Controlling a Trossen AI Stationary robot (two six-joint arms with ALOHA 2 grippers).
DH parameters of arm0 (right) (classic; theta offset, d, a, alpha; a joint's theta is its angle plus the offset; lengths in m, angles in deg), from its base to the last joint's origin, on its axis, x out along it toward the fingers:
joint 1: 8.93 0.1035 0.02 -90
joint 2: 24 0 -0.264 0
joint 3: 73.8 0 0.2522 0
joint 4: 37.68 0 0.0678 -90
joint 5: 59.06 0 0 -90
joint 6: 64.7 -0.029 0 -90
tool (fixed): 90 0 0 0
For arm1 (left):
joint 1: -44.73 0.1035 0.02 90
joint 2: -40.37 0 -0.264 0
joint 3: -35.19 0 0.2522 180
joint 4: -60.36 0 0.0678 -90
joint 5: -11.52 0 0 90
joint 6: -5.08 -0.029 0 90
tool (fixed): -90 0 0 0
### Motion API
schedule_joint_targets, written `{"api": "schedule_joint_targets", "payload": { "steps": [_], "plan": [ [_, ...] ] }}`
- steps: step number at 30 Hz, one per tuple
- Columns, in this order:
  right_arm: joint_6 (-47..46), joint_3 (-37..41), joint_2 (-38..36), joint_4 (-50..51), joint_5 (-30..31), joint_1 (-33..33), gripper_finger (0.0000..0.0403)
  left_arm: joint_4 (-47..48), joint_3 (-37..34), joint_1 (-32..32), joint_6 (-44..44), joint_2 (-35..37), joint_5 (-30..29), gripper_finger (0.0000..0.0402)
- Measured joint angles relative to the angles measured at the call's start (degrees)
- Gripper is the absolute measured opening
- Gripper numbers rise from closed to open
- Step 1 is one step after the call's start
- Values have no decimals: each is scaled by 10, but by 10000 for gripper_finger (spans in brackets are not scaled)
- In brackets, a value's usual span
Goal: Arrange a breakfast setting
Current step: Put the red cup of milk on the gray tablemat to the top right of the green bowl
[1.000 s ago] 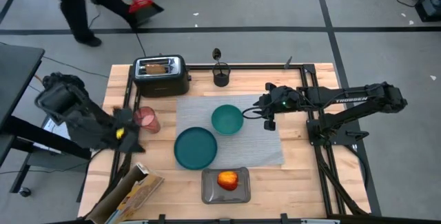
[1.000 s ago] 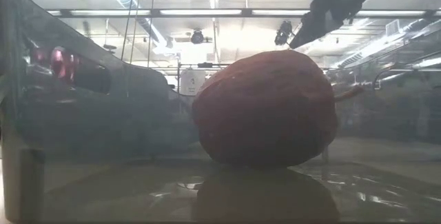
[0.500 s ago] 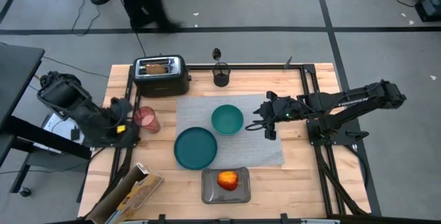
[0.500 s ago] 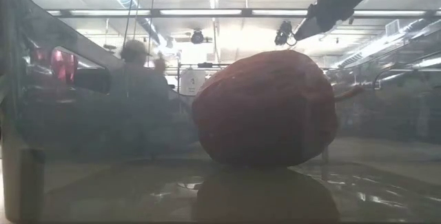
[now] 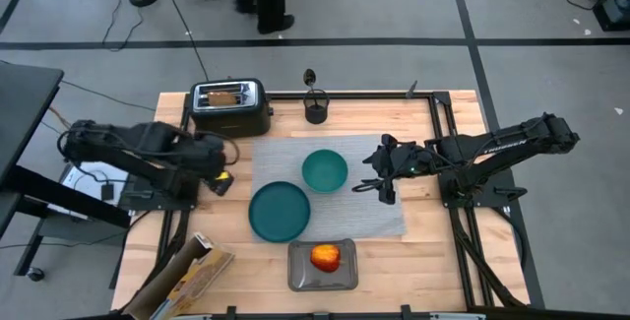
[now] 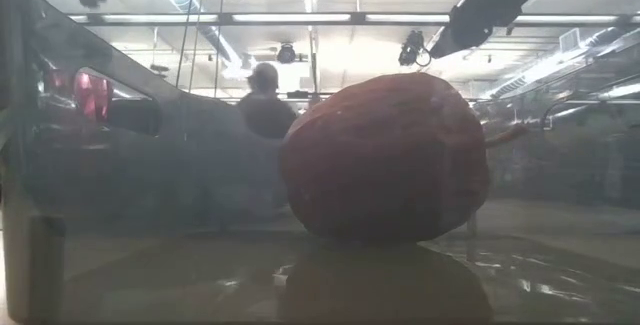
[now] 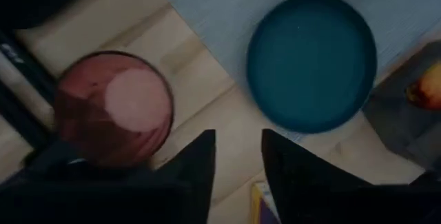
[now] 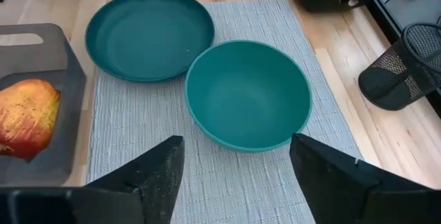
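Note:
The grey placemat (image 5: 379, 217) bears the teal plate (image 5: 280, 211) and the smaller teal bowl (image 5: 324, 170). My right gripper (image 5: 377, 174) hovers open just right of the bowl (image 8: 248, 93), touching nothing. My left gripper (image 5: 215, 167) points down over the pink cup, which it hides in the high view. In the left wrist view the cup (image 7: 114, 107) stands on the wood to one side of my left gripper (image 7: 238, 158), whose fingers have a narrow gap with nothing in it. The apple (image 5: 325, 256) lies on the grey tray (image 5: 300, 271).
The toaster (image 5: 229, 106) with a toast slice in its slot stands at the far left. A black mesh holder (image 5: 315, 111) stands behind the mat. A cereal box (image 5: 187, 276) lies at the near left corner. A person stands beyond the table (image 6: 265, 105).
My left gripper has swung from the table's left edge toward the right, come down and tipped to point downward over the cup. My right gripper has drifted a little toward the near edge, and its fingers have spread wider.

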State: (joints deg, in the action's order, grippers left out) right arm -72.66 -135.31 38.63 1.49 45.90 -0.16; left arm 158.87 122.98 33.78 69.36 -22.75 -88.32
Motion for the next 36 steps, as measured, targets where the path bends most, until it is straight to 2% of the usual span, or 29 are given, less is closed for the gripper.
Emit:
{"api": "schedule_joint_targets", "payload": {
  "steps": [6, 15, 24, 27, 33, 36],
  "plan": [
    [3, 0, 0, 0, -21, -16, 273, -9, -72, 83, 18, -27, 65, 192],
    [21, 0, 0, 1, -45, -45, 273, -40, -130, 144, 11, -30, 66, 190],
    [43, 0, 0, 0, -48, -56, 273, -84, -169, 150, 15, -39, 64, 139],
    [59, 0, 0, -1, -48, -56, 271, -74, -170, 150, 25, -40, 58, 108],
    [71, 0, 0, -4, -47, -64, 272, -70, -170, 150, 26, -40, 43, 19],
    [78, 0, 0, -17, -47, -67, 275, -69, -170, 150, 26, -40, 43, 15]
  ]
}}
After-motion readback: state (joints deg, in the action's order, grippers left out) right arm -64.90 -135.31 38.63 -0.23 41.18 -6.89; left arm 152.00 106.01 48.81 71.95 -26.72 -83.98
